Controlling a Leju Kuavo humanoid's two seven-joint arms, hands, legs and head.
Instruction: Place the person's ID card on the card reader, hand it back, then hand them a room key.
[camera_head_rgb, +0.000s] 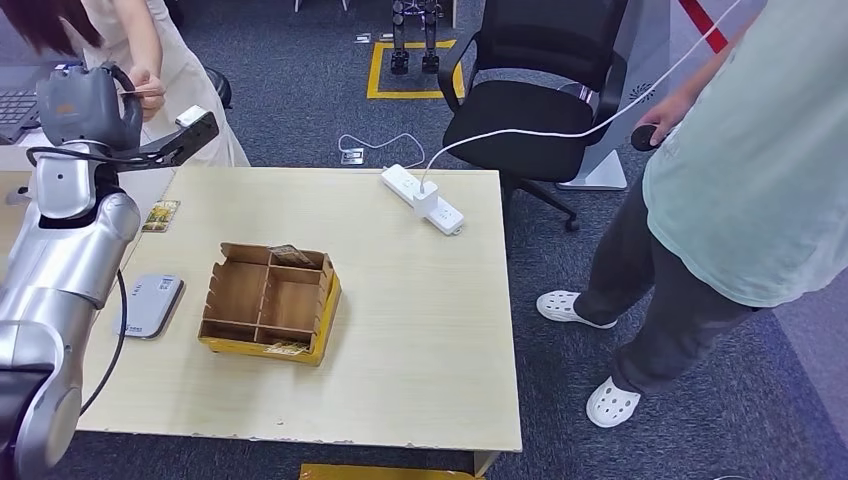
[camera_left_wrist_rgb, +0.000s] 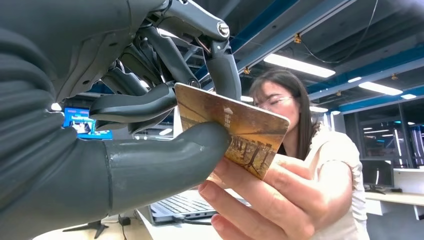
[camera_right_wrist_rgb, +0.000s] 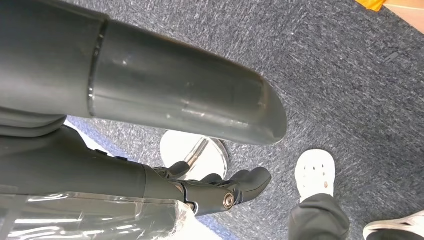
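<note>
The robot's left hand (camera_left_wrist_rgb: 150, 130) pinches the brown picture-printed card (camera_left_wrist_rgb: 235, 127) between thumb and fingers (camera_left_wrist_rgb: 135, 107), raised well beyond the grey card reader (camera_head_rgb: 150, 304), where a person's hand (camera_left_wrist_rgb: 270, 200) grips it; release gently once they pull.

Right hand hanging over grey carpet

The right hand (camera_right_wrist_rgb: 150, 150), thumb straight, dark fingers open and holding nothing, hangs above carpet (camera_right_wrist_rgb: 350, 75), a chrome round base (camera_right_wrist_rgb: 197, 150), and a person's white clog (camera_right_wrist_rgb: 314, 170).

The silver, glossy left arm (camera_head_rgb: 62, 262) carried a black cable; its dark grey left hand (camera_left_wrist_rgb: 150, 125) had a thick matte thumb.
</note>
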